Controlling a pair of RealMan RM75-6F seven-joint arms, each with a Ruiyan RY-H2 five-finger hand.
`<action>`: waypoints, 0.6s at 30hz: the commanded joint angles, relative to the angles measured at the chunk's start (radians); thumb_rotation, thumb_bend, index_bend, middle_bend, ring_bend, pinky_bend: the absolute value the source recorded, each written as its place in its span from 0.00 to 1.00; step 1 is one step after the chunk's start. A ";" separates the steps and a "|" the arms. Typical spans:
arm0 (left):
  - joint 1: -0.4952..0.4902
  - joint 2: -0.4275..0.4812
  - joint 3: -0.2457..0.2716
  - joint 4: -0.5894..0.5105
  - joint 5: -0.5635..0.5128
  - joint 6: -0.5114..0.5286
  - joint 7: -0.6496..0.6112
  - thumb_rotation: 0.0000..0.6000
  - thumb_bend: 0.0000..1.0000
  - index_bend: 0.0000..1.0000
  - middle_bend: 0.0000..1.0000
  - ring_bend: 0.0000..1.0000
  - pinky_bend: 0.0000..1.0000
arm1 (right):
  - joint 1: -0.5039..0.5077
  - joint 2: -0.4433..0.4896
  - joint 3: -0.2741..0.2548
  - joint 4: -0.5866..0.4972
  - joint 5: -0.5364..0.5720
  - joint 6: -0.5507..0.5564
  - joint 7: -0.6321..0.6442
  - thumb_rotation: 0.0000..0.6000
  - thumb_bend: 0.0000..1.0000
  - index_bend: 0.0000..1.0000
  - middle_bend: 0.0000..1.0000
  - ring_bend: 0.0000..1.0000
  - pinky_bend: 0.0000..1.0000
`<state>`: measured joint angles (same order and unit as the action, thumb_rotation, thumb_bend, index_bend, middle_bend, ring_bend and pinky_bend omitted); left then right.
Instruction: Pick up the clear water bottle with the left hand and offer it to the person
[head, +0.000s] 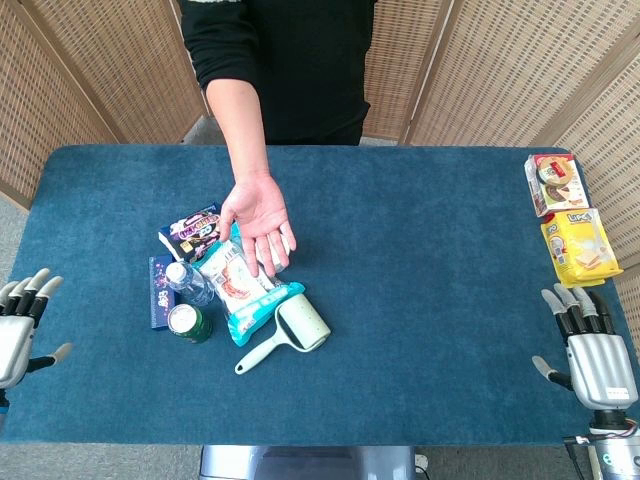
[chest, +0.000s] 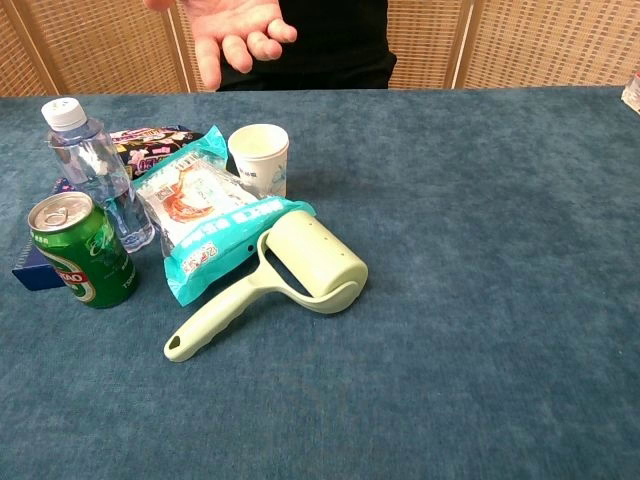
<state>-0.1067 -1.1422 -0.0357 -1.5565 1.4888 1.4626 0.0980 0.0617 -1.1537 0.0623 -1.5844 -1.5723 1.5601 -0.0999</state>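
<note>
1. The clear water bottle (chest: 95, 175) stands upright in the clutter at the counter's (head: 420, 260) nine o'clock side, touching the green can (chest: 80, 250); ready for a side grasp.
2. The person's hand (head: 257, 215) waits palm-up just beyond it, at its one o'clock, to receive.
3. Left hand (head: 20, 325) and right hand (head: 590, 345) hover above the table at the near edges, fingers spread, holding nothing.
</note>
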 joint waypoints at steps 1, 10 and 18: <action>-0.003 -0.003 0.003 0.002 0.004 -0.005 0.006 1.00 0.08 0.00 0.00 0.00 0.09 | 0.000 0.002 0.001 -0.002 0.002 -0.001 0.003 1.00 0.00 0.00 0.00 0.00 0.03; -0.019 -0.015 -0.006 0.030 0.016 -0.012 -0.064 1.00 0.08 0.00 0.00 0.00 0.09 | 0.002 0.005 -0.002 -0.006 0.007 -0.014 0.009 1.00 0.00 0.00 0.00 0.00 0.03; -0.092 -0.052 -0.031 0.166 0.045 -0.084 -0.454 1.00 0.08 0.00 0.00 0.00 0.09 | 0.006 0.011 0.000 -0.014 0.020 -0.028 0.014 1.00 0.00 0.00 0.00 0.01 0.03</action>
<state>-0.1580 -1.1755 -0.0528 -1.4592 1.5214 1.4231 -0.1890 0.0667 -1.1426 0.0621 -1.5977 -1.5536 1.5329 -0.0850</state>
